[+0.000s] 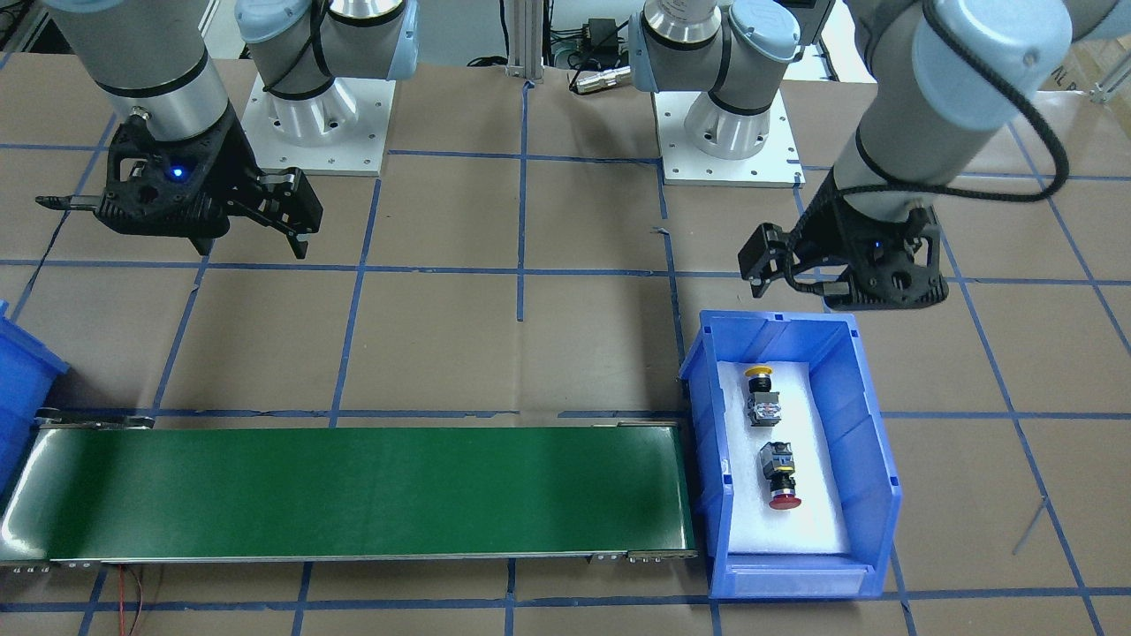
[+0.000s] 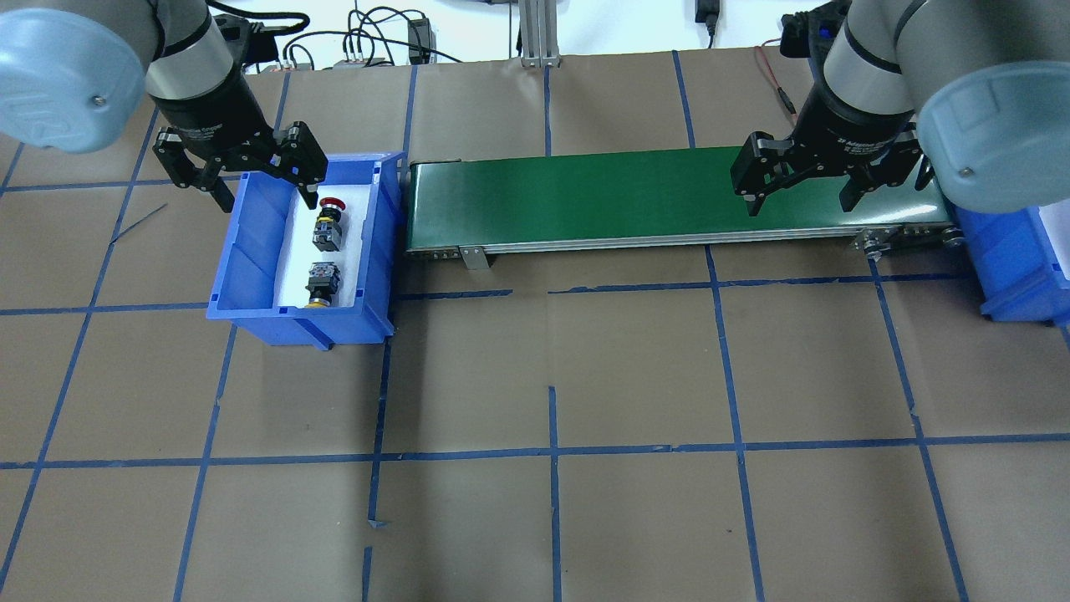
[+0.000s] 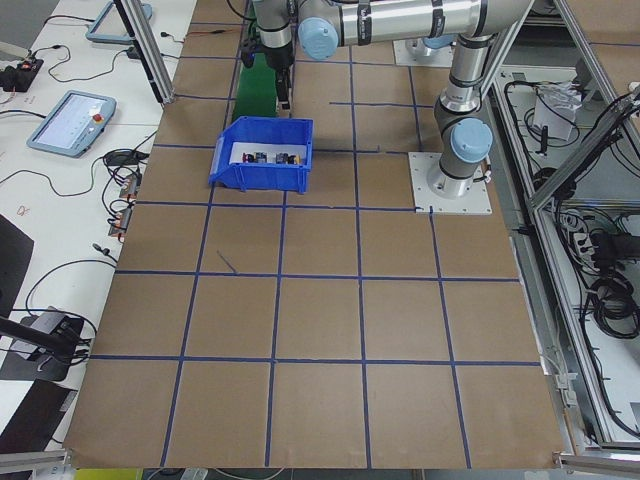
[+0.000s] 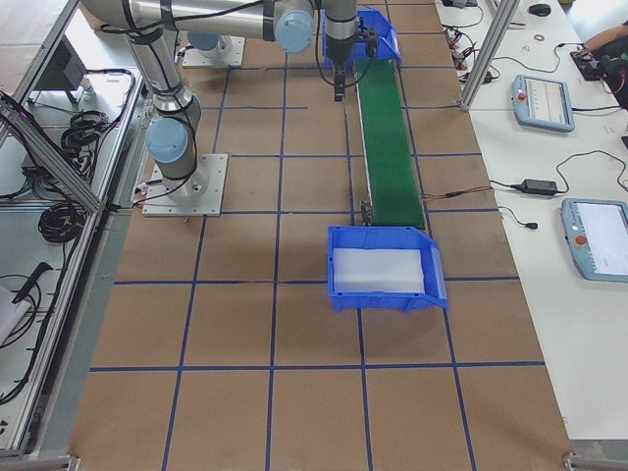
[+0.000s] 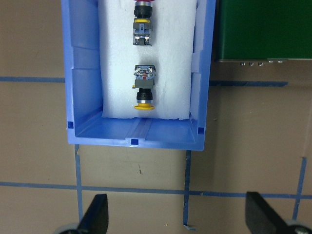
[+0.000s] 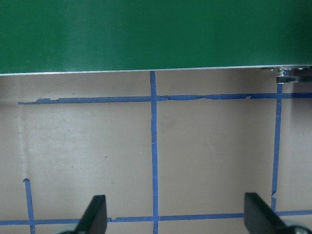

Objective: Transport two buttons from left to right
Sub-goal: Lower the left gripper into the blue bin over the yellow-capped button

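Left hand (image 2: 267, 196) spread wide, pointing straight down, apparently just robot-side of blue bin (image 2: 251, 267); yellow button (image 2: 321, 284) and red button (image 2: 328, 227) lie inside. Right hand (image 2: 800, 201) spread by green belt (image 2: 627, 196).

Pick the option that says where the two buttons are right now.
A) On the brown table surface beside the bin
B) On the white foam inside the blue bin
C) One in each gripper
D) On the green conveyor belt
B: the yellow button and the red button both lie on the white foam inside the blue bin, while the left gripper is open and holds nothing.
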Robot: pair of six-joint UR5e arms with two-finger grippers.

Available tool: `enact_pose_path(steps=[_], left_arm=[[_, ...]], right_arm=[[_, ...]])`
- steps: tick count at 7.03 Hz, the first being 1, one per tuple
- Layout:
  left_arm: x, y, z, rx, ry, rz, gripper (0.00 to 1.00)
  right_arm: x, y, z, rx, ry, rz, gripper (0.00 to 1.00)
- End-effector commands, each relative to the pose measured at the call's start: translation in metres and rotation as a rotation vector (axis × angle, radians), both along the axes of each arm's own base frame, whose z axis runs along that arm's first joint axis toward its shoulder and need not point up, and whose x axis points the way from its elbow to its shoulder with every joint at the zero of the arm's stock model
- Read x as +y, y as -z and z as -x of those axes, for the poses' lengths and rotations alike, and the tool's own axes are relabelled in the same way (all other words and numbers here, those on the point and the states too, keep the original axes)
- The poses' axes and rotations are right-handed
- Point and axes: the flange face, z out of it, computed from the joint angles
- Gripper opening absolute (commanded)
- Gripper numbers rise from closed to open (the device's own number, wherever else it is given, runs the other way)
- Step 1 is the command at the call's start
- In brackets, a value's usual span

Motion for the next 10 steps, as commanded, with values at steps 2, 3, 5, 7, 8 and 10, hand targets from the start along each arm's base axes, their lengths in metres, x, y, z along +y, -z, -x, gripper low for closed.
enact_pose_path(steps=[2,3,5,7,8,10], left_arm=[[-0.045,0.085,-0.028,0.006,0.029,-0.029,0.99],[-0.038,0.102,-0.03,0.007,0.024,-0.058,0.99],[-0.035,0.137,-0.03,0.002,0.024,-0.007,0.99],[-0.03,0.156,-0.028,0.015,0.017,-0.007,1.0],[-0.027,0.168,-0.025,0.04,0.018,-0.019,1.0],[-0.027,0.185,-0.025,0.036,0.021,-0.009,0.99]], right_arm=[[0.0,-0.001,0.0,-0.004,0.003,0.002,1.0],[-0.001,0.001,0.0,-0.004,0.003,-0.001,1.0],[0.0,-0.001,0.0,-0.002,-0.002,0.002,1.0],[0.0,0.001,0.001,0.001,-0.006,-0.003,1.0],[-0.001,0.0,0.001,0.004,-0.008,-0.001,1.0],[-0.001,0.0,0.002,0.012,-0.009,0.0,1.0]])
